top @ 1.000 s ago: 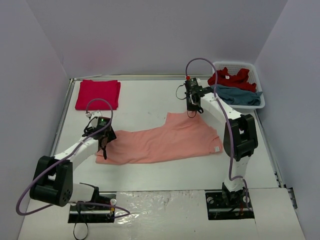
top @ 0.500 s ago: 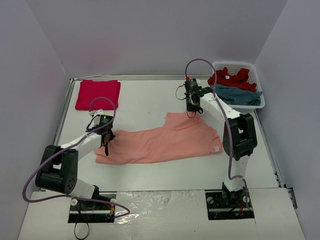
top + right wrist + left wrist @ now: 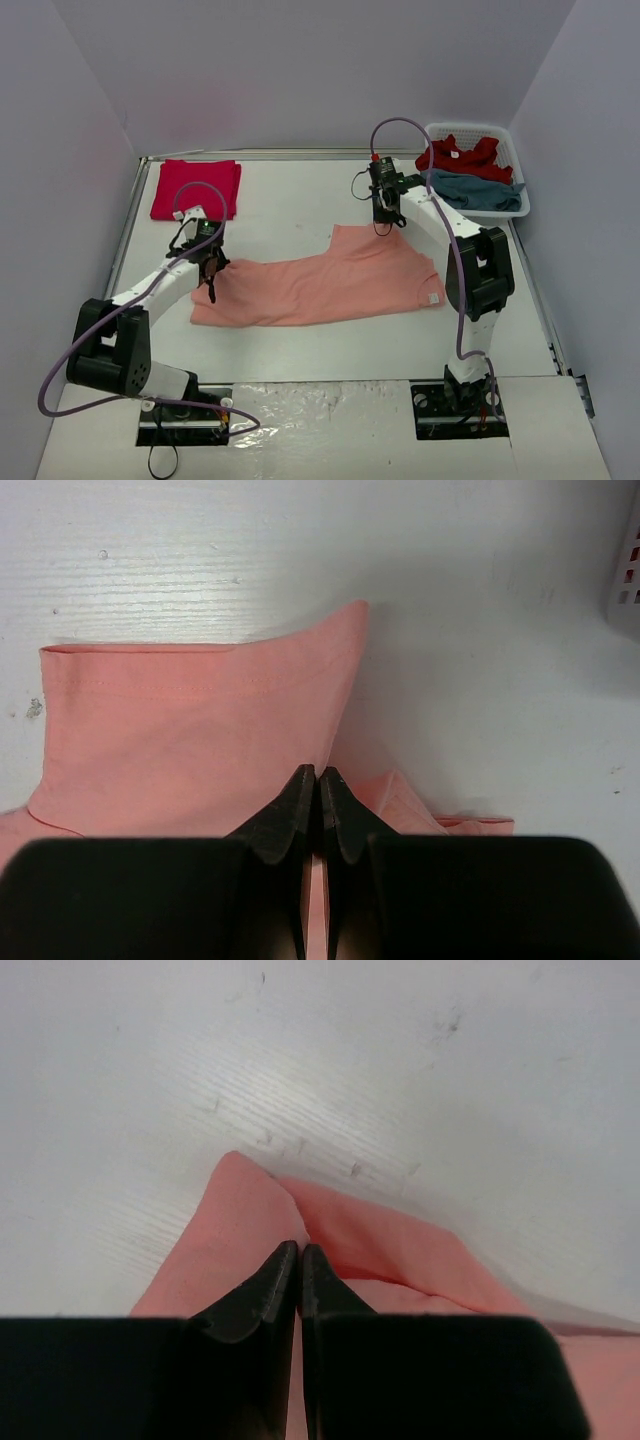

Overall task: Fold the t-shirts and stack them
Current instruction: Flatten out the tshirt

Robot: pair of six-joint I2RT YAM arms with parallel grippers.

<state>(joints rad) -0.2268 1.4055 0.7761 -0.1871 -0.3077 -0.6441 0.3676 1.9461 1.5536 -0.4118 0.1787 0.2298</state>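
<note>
- The salmon-orange t-shirt (image 3: 320, 285) lies spread across the middle of the white table (image 3: 290, 205). It is mostly flat, running from the lower left toward the right, with a small white label (image 3: 433, 297) near its right edge.
- The left gripper (image 3: 300, 1250) is at the left end of this shirt. In the left wrist view its two black jaws are pressed together, with a fold of the salmon cloth pinched between them.
- The right gripper (image 3: 318, 773) is at the upper corner of the shirt, a little right of the centre in the top view. Its jaws are clenched on the cloth — a hemmed edge of the shirt shows just beyond them.
- A crimson red t-shirt (image 3: 196, 188), folded into a neat rectangle, lies in the upper left of the table, well apart from the salmon one.
- The white basket (image 3: 478, 129) stands in the upper right of the top view — inside it are a crumpled red t-shirt (image 3: 458, 157) and, below it in the frame, a teal-blue t-shirt (image 3: 480, 192).
</note>
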